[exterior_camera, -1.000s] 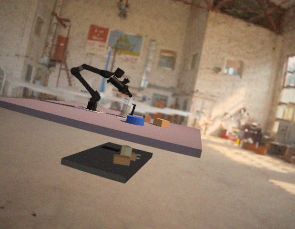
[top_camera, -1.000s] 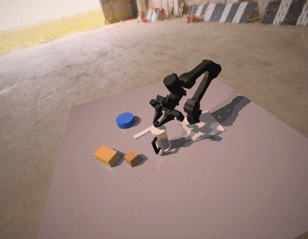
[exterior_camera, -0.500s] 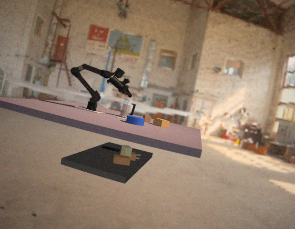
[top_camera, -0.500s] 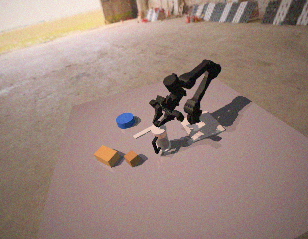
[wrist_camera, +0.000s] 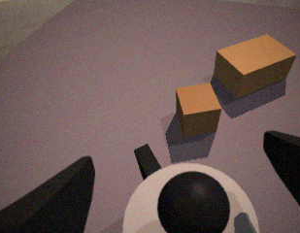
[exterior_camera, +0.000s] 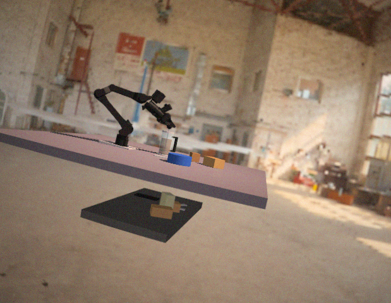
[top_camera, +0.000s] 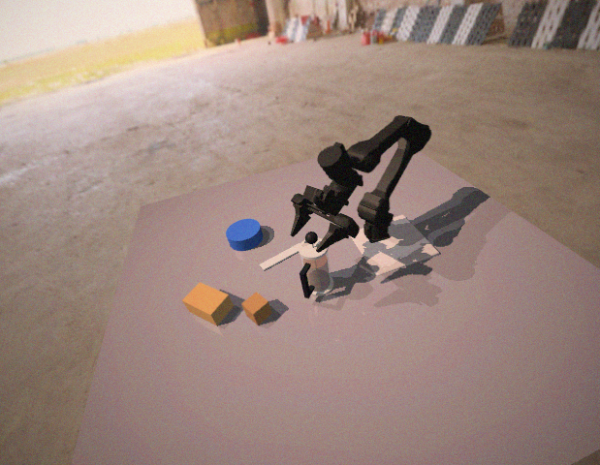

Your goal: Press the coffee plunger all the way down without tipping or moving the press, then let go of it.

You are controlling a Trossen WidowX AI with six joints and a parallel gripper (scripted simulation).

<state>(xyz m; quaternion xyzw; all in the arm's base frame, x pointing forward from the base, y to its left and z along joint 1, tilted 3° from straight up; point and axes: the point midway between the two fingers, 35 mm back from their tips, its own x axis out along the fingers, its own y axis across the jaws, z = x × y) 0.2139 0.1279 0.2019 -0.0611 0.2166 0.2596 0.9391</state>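
Observation:
The coffee press [top_camera: 317, 274] [exterior_camera: 165, 145] stands upright on the table, a clear cylinder with a white lid [top_camera: 309, 250] [wrist_camera: 140, 210] and a black handle [top_camera: 304, 281] [exterior_camera: 176, 144] [wrist_camera: 147, 160]. The round black plunger knob [top_camera: 311, 237] [wrist_camera: 193, 201] sits a little above the lid; how much rod shows between them is hard to tell. My gripper [top_camera: 305, 242] [exterior_camera: 172, 126] [wrist_camera: 179, 152] is open, its fingers wide apart on either side of the knob, with gaps to it in the wrist view. Nothing is held. The knob is not clear in the exterior view.
A small orange cube [top_camera: 257, 308] [exterior_camera: 194, 156] [wrist_camera: 198, 109] and a larger orange block [top_camera: 207, 303] [exterior_camera: 213, 161] [wrist_camera: 255, 65] lie beyond the handle side. A blue disc [top_camera: 244, 234] [exterior_camera: 179, 159] and a pale flat strip [top_camera: 279, 257] lie near the press.

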